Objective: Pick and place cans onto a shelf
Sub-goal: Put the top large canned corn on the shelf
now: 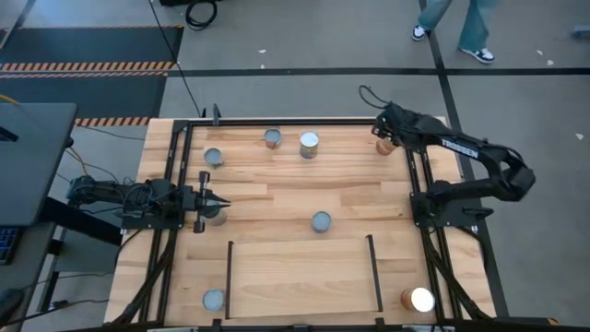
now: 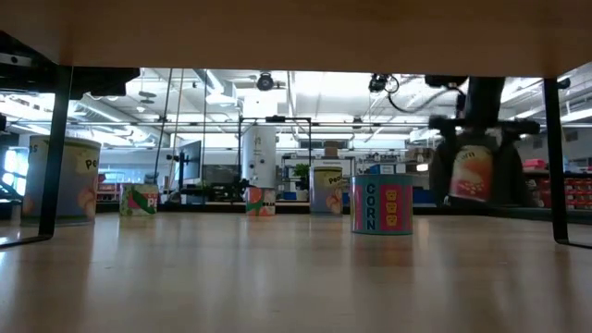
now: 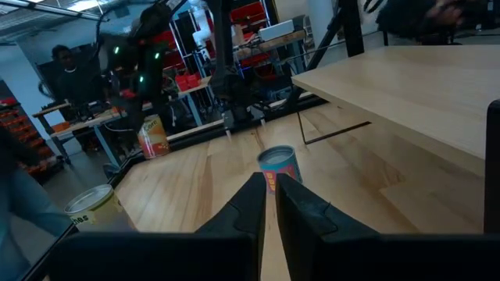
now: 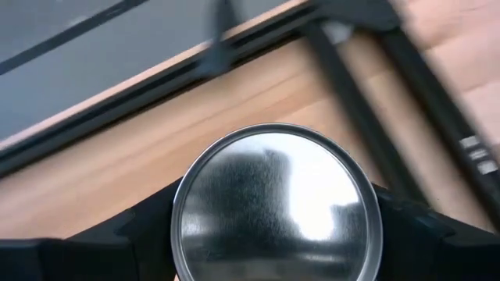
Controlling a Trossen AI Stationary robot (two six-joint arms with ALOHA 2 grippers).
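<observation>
**Silver-lidded can framed by the right claw at the desk's far corner**

Silver metal fills the right wrist view: the round lid of a can is seen between the two dark fingers of the right claw, which are spread to either side of it, close against its sides; whether it is clamped cannot be told. From above, this can is placed at about 1 o'clock on the desk, by the black frame. In the low view its label is seen between the fingers.

The left claw is held at 9 o'clock, fingers pressed together, empty, pointing toward a corn can near the desk's centre.

The shelf is laid out at 6 o'clock, between black rails. Other cans are scattered: three toward 11 and 12 o'clock, one at 7 o'clock, one at 5 o'clock.
</observation>
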